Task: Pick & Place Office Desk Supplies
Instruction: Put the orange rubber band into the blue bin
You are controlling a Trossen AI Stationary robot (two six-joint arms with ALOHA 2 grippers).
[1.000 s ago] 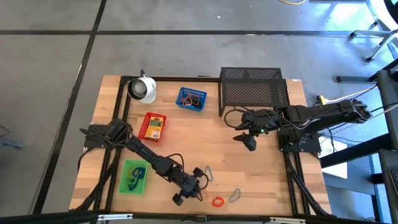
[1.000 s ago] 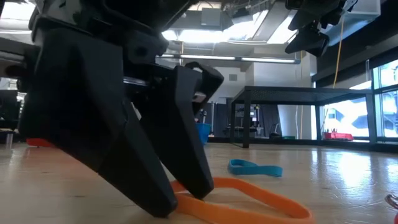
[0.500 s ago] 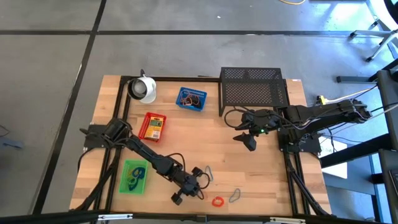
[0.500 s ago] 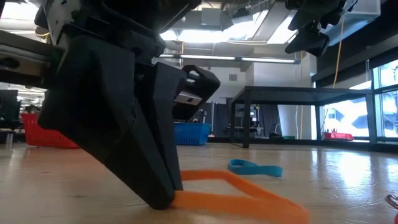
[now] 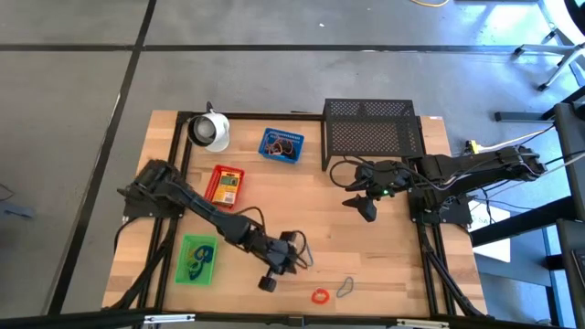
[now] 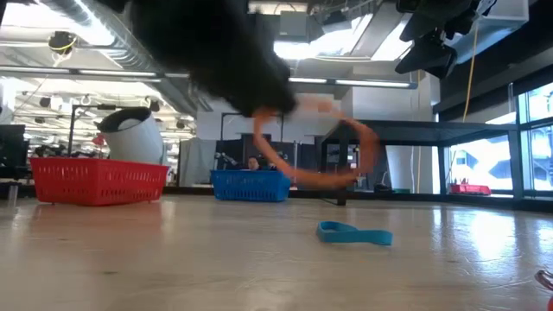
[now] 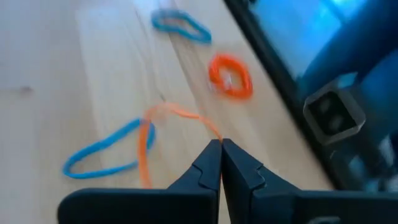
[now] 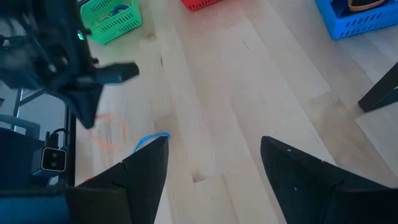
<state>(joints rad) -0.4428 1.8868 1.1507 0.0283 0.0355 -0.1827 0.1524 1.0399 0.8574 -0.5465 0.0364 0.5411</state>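
Observation:
My left gripper [image 5: 292, 257] is near the table's near edge, raised and shut on an orange band loop [image 6: 321, 147]. A blue band loop [image 7: 102, 152] lies flat on the wood below it. Farther right lie an orange-red ring [image 5: 319, 296] and a blue-grey loop [image 5: 345, 287]. The green tray [image 5: 196, 259], the red tray [image 5: 226, 185] holding a yellow box, and the blue tray [image 5: 281, 145] stand on the left half. My right gripper [image 8: 214, 168] hovers open in front of the black mesh rack [image 5: 373, 132]. My left gripper pinches one strand of the orange band loop [image 7: 208, 129] between its two fingertips [image 7: 211, 155], coming from above at a slant. The loop is lifted clear of the table and hangs open below and beside the fingers [image 6: 259, 95].
A white cup-like object [image 5: 210, 130] lies at the far left corner. Bare wood [image 5: 366, 265] stretches between the two arms. The table's black frame [image 5: 178, 174] runs along the left side under my left arm.
My left gripper shut on the orange band where it lay on the table, then rose and drew slightly toward the far edge. The band left the wood and now hangs in the air as an open loop. The blue loop stayed put.

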